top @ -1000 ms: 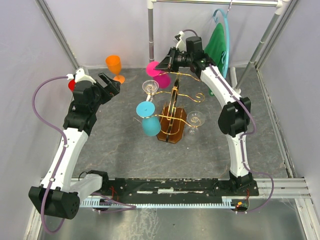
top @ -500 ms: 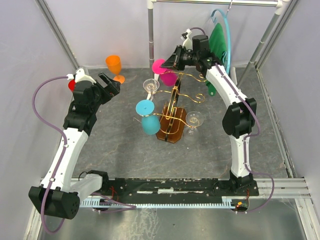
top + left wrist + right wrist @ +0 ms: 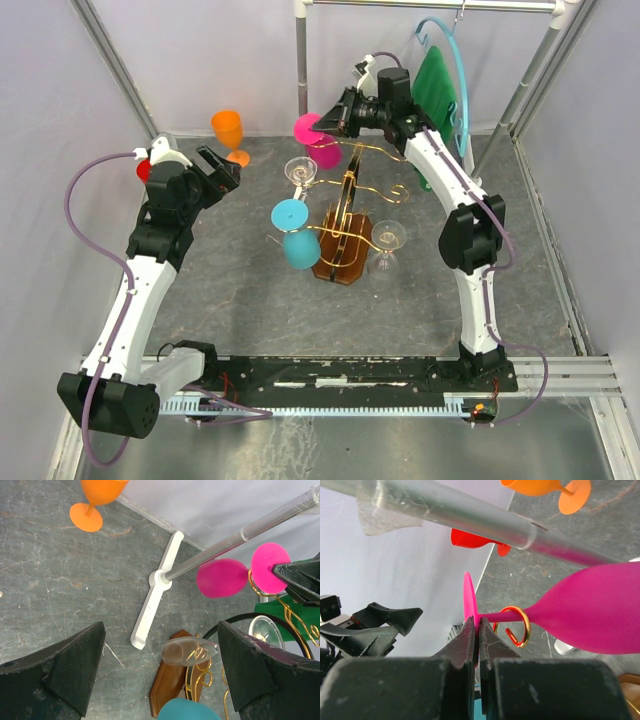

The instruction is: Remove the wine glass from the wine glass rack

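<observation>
Arm at right (image 3: 440, 165) stretches up, end effector (image 3: 476, 627) pinching pink wine glass (image 3: 590, 610).

The overhead view looks down on the whole tabletop (image 3: 230, 290); each wrist view sits close, all three sharing the pink wine glass (image 3: 590, 610).

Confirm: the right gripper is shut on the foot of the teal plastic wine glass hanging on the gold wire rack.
Wrong glass. The right gripper is shut on the foot of the magenta plastic wine glass hanging on the gold wire rack; the right wrist view shows it.
</observation>
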You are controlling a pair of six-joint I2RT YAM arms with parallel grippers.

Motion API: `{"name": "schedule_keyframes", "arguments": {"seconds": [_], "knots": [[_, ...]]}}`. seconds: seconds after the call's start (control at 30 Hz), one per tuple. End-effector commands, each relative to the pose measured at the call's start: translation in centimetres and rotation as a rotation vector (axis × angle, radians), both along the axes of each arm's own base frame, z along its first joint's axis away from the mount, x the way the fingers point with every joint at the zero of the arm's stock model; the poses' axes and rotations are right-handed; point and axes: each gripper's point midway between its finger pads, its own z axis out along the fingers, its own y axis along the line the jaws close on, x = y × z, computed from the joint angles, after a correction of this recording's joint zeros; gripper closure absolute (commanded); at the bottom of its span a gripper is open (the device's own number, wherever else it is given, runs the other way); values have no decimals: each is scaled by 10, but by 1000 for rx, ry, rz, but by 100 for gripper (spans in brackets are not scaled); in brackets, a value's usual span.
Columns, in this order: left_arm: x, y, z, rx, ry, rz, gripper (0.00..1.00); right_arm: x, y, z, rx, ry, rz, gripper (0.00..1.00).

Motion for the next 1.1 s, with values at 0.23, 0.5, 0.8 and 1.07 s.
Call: {"name": "schedule_keyframes", "arguments": {"seconds": [0.23, 0.5, 0.8, 1.07], "knots": [[-2, 0, 8, 37, -30, -19, 1, -28, 18, 45, 87, -87, 111, 99], [-4, -1, 8, 25, -28, -22, 1, -50, -2, 44, 25, -85, 124, 99], [-6, -2, 11, 18, -36, -26, 1, -28, -31, 52, -34, -123, -9, 99], [-8, 0, 16, 25, -43, -22, 1, -23, -29, 91, -80, -310, -20, 99]]}}
